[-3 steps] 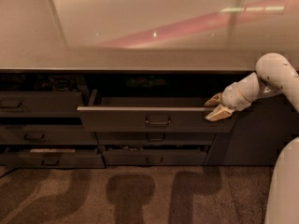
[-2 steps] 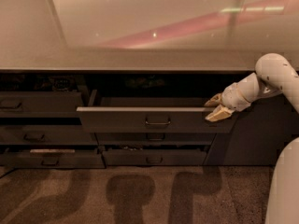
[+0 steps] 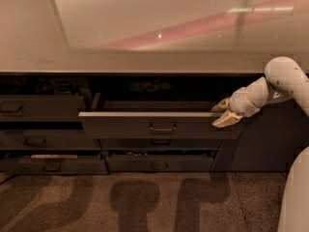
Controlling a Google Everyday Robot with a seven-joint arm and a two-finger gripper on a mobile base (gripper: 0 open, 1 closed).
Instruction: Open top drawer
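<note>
Since the top drawer [image 3: 145,125] juts as far out beneath the table [image 3: 145,62] as a second ago, and the end effector [image 3: 217,116] stays at its right end, clenched or released I cannot tell, the opening looks essentially done.
</note>
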